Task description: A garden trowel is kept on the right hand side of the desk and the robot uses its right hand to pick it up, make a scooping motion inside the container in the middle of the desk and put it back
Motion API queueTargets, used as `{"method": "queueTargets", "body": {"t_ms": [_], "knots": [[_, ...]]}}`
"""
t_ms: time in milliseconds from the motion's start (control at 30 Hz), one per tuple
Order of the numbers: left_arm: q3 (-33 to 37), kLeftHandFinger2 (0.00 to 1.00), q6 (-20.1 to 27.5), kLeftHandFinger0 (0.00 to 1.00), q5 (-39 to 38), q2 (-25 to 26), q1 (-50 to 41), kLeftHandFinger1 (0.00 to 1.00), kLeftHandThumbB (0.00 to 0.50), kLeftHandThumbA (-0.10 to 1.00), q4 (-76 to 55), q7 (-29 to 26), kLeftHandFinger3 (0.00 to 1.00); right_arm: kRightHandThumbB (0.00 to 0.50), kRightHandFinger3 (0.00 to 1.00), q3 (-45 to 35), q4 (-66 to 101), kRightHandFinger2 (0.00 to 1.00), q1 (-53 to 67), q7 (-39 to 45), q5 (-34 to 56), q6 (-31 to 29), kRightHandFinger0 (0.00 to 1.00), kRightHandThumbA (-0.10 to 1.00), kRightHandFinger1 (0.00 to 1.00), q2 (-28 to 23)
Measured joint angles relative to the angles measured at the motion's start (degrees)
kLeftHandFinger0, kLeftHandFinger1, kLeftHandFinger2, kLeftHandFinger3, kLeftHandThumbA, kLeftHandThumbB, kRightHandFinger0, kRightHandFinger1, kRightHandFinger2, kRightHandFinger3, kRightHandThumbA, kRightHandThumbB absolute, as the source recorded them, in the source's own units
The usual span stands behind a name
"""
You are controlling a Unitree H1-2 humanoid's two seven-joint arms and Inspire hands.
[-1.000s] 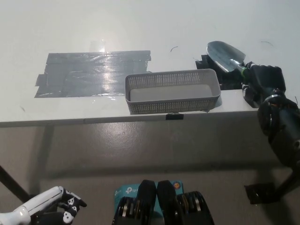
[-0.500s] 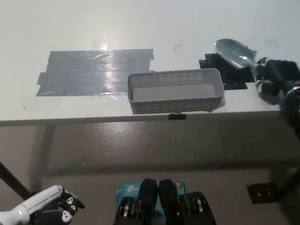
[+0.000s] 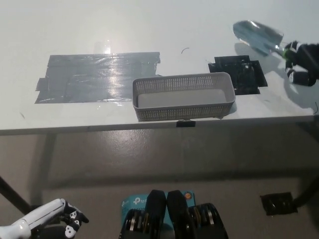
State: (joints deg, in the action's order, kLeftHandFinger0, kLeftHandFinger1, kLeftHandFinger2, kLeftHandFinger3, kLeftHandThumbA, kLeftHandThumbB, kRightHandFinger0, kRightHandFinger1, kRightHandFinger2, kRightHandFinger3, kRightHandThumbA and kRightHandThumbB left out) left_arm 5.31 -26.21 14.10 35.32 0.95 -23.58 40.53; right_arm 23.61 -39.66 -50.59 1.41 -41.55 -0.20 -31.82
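The black right hand (image 3: 302, 62) sits at the far right edge of the white surface (image 3: 149, 30), closed round the handle of the garden trowel (image 3: 259, 37). Only part of the hand is in frame. The trowel's long axis runs on a slant: the silver blade points away from the robot and toward its left, and the handle trails back into the hand. From the soft shadow under the hand I'd judge the tool to be held a little above the surface, not resting on it.

The grey mesh basket (image 3: 183, 110) stands in the middle, close to the near edge, its long side running left to right. It lies to the left of the blade and nearer the robot, with a black taped patch (image 3: 239, 74) between the two. So the scoop calls for a swing inward and back toward the body, tip dipping over the basket's right end.

The white left hand (image 3: 52, 219) rests low at the lower left, in front of the table's near edge, well away from all this.
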Motion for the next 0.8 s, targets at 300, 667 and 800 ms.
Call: {"method": "queueTargets", "body": {"t_ms": [300,667,800], "knots": [[-0.1,0.71,0.0,0.83,0.9,-0.1,-0.1,0.72,0.459,1.00,0.0,1.1,0.70,0.155,0.13,-4.1,14.2,0.34,1.0,6.8,3.6,-1.3,0.00,-0.10,0.04,-3.6],[-0.3,0.67,0.0,0.83,2.0,-0.1,0.0,0.70,0.457,1.00,0.3,2.1,0.67,0.000,0.29,-5.3,30.0,0.60,5.3,18.6,9.0,-1.4,0.00,-0.10,0.28,-7.3],[-0.3,0.68,0.0,0.84,2.2,-0.1,0.3,0.70,0.447,1.00,0.3,2.4,0.68,0.000,0.32,-5.2,34.4,0.60,7.3,22.4,9.9,-1.4,0.00,-0.10,0.28,-8.3]]}}
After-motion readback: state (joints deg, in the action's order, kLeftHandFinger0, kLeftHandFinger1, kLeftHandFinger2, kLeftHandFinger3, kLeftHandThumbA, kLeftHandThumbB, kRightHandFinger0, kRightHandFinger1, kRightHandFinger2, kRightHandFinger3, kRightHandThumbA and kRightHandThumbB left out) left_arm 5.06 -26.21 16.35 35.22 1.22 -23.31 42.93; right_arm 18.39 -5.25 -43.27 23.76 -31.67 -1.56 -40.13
